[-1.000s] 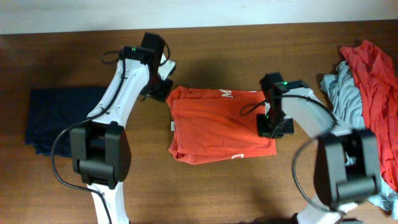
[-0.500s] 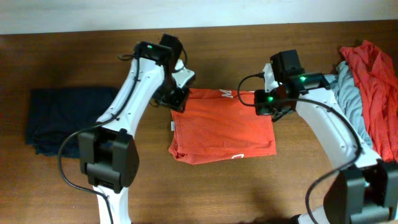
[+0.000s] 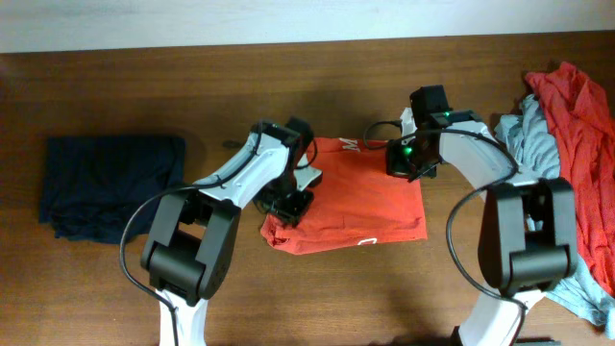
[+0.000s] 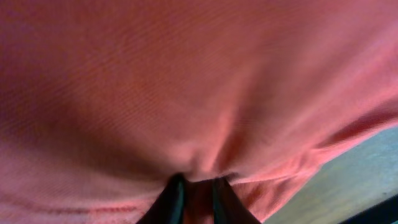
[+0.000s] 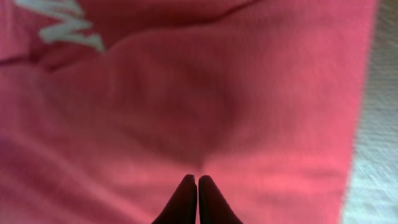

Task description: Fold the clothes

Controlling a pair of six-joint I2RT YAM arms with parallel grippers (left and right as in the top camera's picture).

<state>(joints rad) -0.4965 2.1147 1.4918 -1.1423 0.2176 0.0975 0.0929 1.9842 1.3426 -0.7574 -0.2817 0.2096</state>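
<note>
Cloth under work: an orange shirt (image 3: pixel 365 207), lying partly folded at the centre of the brown table (image 3: pixel 317 298). Its near edge shows doubled layers, and white lettering (image 3: pixel 348 145) is visible along its far edge.

Left gripper (image 3: pixel 291 200): positioned over the left part of the shirt, close to the bunched left edge. In the left wrist view the two dark fingers (image 4: pixel 176 198) stand a narrow gap apart, with a fold of orange cloth pinched between them. The cloth above the tips is drawn into creases that run toward the pinch.

Right gripper (image 3: pixel 402 161): positioned at the far right corner of the shirt. In the right wrist view the fingers (image 5: pixel 185 200) are pressed together, tip against tip, and the cloth lies smooth beneath the tips, so nothing appears to be clamped there.

Other items:
- A dark blue garment (image 3: pixel 106 183) lies folded flat at the left of the table, well apart from the shirt.
- A loose pile of clothes (image 3: pixel 567 125), red over grey-blue, sits at the right edge.
</note>
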